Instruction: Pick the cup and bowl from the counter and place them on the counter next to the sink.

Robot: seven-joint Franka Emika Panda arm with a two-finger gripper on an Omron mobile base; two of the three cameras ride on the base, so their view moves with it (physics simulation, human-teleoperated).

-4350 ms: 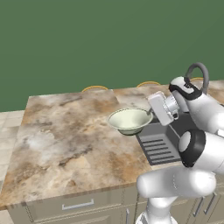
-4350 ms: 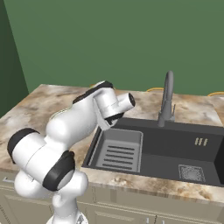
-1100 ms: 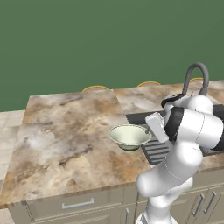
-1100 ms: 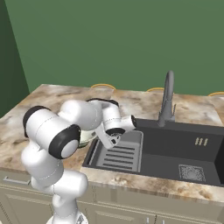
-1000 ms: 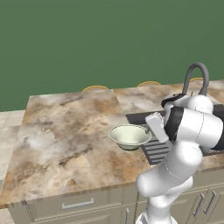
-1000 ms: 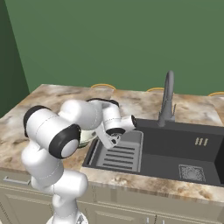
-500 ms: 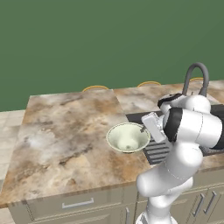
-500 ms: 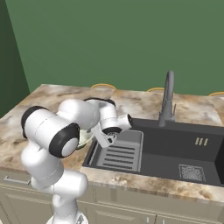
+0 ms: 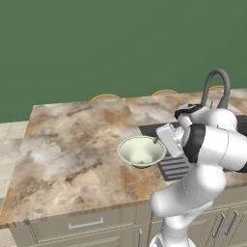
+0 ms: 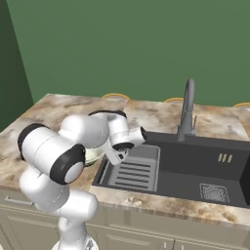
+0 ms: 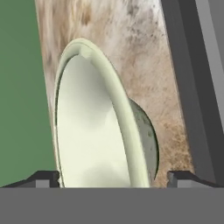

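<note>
In the left base view the marbled counter [image 9: 77, 140] runs across from the left, and the bowl [image 9: 142, 151] sits upright on it near its right part, just beside the ribbed edge of the dark sink [image 9: 170, 164]; right of the bowl the white arm bends over, its hand close against the bowl's rim, and behind it the curved grey tap [image 9: 215, 84] rises. In the right base view the arm fills the left side and covers most of the bowl [image 10: 94, 156], of which a pale sliver shows under the elbow; the sink [image 10: 195, 171] with its ribbed drain part lies to the right, the tap [image 10: 186, 110] standing at its far edge. In the hand view the gripper [image 11: 113, 179] stands spread wide, one dark fingertip at each side of the bowl [image 11: 92, 135] and neither pressed against it; the bowl's rim lies between them, with the counter [image 11: 135, 48] beyond it and the sink's dark edge [image 11: 192, 87] at the right.
</note>
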